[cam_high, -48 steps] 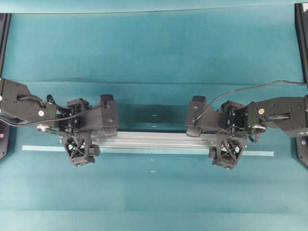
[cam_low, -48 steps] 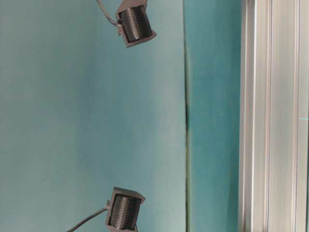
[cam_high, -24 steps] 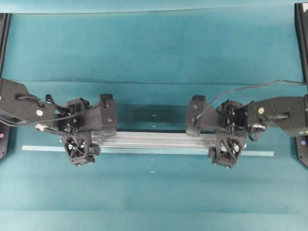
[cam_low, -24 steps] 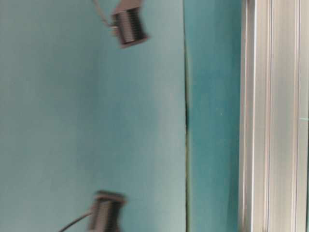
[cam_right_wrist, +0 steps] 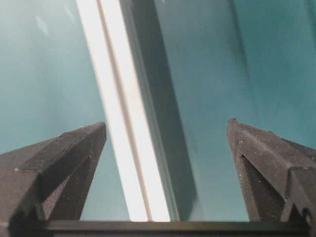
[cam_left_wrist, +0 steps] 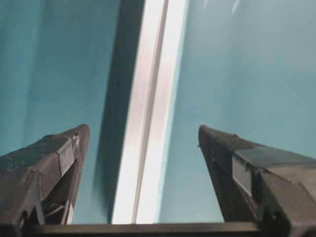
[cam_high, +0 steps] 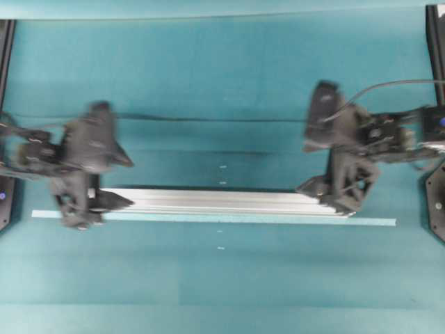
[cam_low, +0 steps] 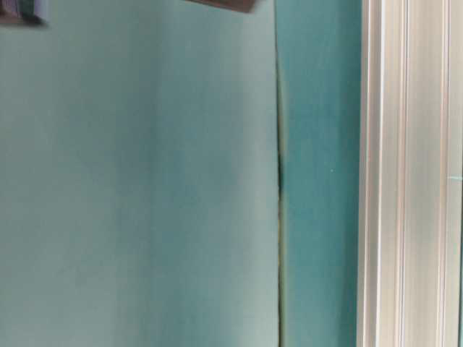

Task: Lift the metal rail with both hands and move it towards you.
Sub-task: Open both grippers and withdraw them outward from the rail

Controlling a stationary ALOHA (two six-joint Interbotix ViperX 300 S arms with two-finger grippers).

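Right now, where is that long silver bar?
In the overhead view the metal rail lies across the teal table's middle, alongside the pale tape strip, between the open left gripper and right gripper.

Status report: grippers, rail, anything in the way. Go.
Left gripper open, nothing held. Right gripper open, nothing held. Rail flat on the table, beside the tape strip. Nothing blocking.

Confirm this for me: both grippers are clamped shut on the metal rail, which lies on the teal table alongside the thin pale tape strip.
Wrong on the grip. The left gripper and the right gripper both stand wide open well above the metal rail, as both wrist views show. The rest holds: the rail lies on the teal table alongside the thin pale tape strip.
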